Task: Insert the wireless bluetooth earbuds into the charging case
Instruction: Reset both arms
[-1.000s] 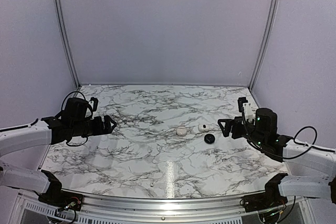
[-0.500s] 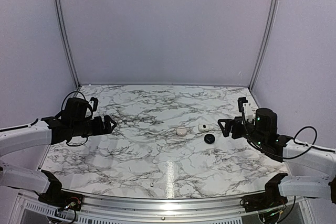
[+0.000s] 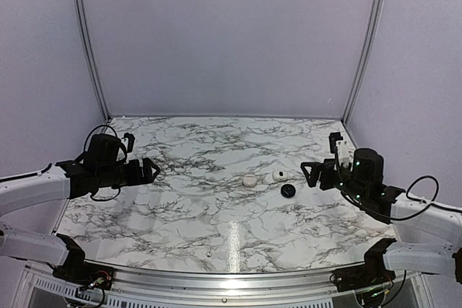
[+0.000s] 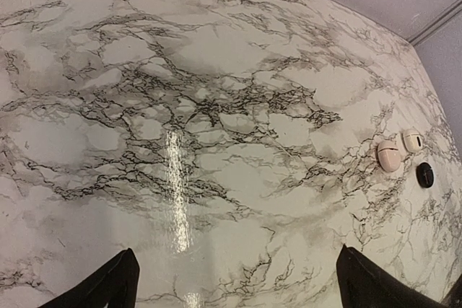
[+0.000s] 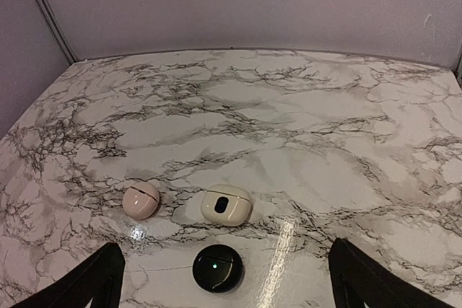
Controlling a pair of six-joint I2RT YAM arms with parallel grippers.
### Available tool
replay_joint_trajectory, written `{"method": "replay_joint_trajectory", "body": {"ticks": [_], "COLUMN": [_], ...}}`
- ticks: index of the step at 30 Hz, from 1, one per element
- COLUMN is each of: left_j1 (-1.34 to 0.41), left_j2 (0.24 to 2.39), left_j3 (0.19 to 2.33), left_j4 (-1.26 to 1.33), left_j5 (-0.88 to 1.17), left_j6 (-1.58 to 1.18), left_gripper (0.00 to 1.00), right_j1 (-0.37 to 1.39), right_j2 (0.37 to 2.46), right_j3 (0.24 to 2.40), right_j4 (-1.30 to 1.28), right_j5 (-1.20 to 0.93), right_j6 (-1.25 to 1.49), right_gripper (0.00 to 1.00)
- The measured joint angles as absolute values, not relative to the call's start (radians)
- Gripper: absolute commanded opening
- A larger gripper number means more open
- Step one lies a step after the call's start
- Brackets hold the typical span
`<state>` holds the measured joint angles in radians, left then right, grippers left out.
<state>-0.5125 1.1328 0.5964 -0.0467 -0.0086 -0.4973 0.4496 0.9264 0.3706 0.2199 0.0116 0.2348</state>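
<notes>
Looking from the overhead camera, I have the left pincer [image 3: 150,169] hanging above the left side of the marble desk [image 3: 195,214], well apart from everything on it. On its wrist feed the two fingers [image 4: 108,286] sit far out at the bottom corners with only bare marble between them, so it is spread wide and holds nothing.

Right of centre lies the charging case [image 3: 249,179], a cream pebble flat on the desk with its lid down. Just beside it on the right is a brighter white squarish piece [image 3: 278,176] with a dark spot on top, close to the case though I cannot tell if they touch. A black round puck [image 3: 288,190] sits a little nearer to me, near the white piece but apart from it.

Farther right, the right pincer [image 3: 308,173] points at this group from near the puck. Its fingers [image 5: 97,279] are also spread wide, gripping nothing.
</notes>
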Motion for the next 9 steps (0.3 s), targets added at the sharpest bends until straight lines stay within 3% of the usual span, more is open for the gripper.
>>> {"method": "replay_joint_trajectory", "body": {"ticks": [9], "left_j1": [-0.513], "left_j2": [1.081], "left_j3": [0.607], "left_j4": [-0.05], "left_j5": [-0.008], "left_j6": [-0.488], "left_gripper": [0.99], "right_j1": [0.45], "right_j2": [0.856], "right_j3": [0.377], "right_j4": [0.195], "right_j5": [0.043], "right_j6": [0.234], "right_gripper": [0.99]}}
